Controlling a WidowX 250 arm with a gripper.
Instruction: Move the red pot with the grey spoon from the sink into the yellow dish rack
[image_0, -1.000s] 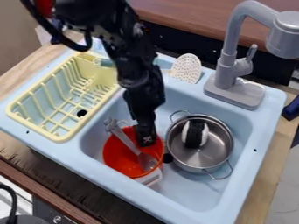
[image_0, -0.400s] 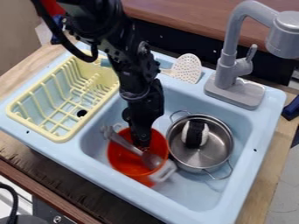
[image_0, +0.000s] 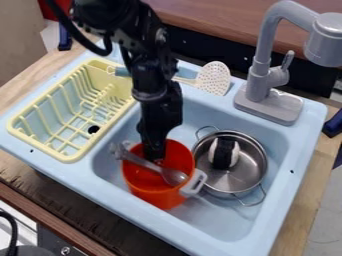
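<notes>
A reddish-brown, smooth wooden tabletop (image_0: 220, 20) is stretching across the back, with a long black panel (image_0: 207, 56) running below its front edge. A pale tan wooden counter (image_0: 292, 230) is framing the light-blue rectangular sink unit (image_0: 304, 150). At the lower left, a narrow dark-brown wooden edge (image_0: 57, 219) is slanting past. A flat beige surface (image_0: 19, 25), wall or floor being unclear, is filling the upper-left corner; pale grey flooring (image_0: 322, 220) is showing at the lower right. Soft light is falling over everything.

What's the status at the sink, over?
Gripper down inside red pot. Spoon in there too, sticking out over the rim, might crowd the gripper. Metal pot close beside, black-and-white item inside.
</notes>
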